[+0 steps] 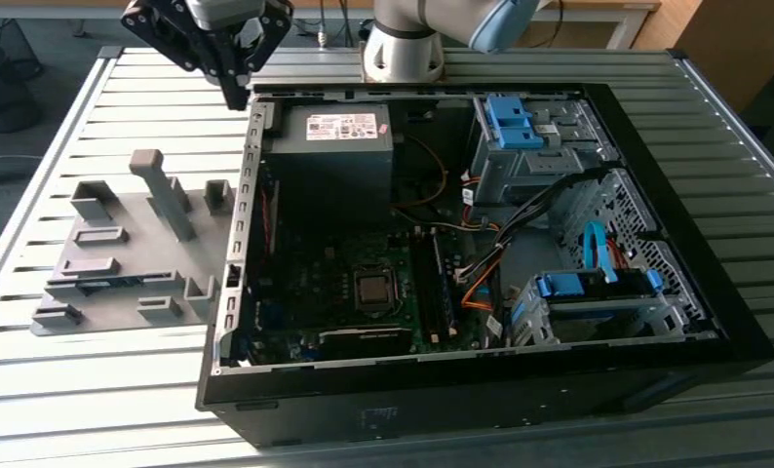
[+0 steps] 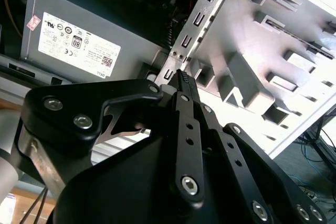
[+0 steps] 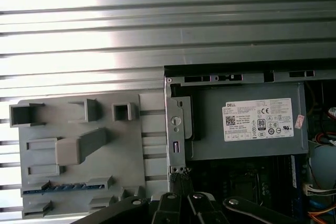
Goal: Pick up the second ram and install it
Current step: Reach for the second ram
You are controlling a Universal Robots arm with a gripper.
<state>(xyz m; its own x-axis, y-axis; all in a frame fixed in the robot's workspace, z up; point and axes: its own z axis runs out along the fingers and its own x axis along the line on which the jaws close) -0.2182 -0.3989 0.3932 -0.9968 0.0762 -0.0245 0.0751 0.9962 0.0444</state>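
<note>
The second ram (image 1: 107, 284) is a thin blue strip lying in a slot of the grey fixture plate (image 1: 127, 229), on the table at the exterior view's left. The first wrist view shows the ram (image 3: 65, 187) as a blue edge in a low slot of the plate (image 3: 152, 145). My gripper (image 1: 238, 96) hangs above the far left corner of the open computer case (image 1: 251, 195), well away from the ram. Its fingers are shut with nothing between them in both wrist views (image 2: 181, 74) (image 3: 176, 178).
The case holds a grey power supply (image 1: 335, 136), a motherboard (image 1: 348, 283) with long memory slots (image 1: 436, 283), orange cables and blue drive cages (image 1: 582, 292). Tall grey blocks (image 1: 166, 195) stand up from the fixture plate. The slatted metal table (image 1: 101, 390) surrounds both.
</note>
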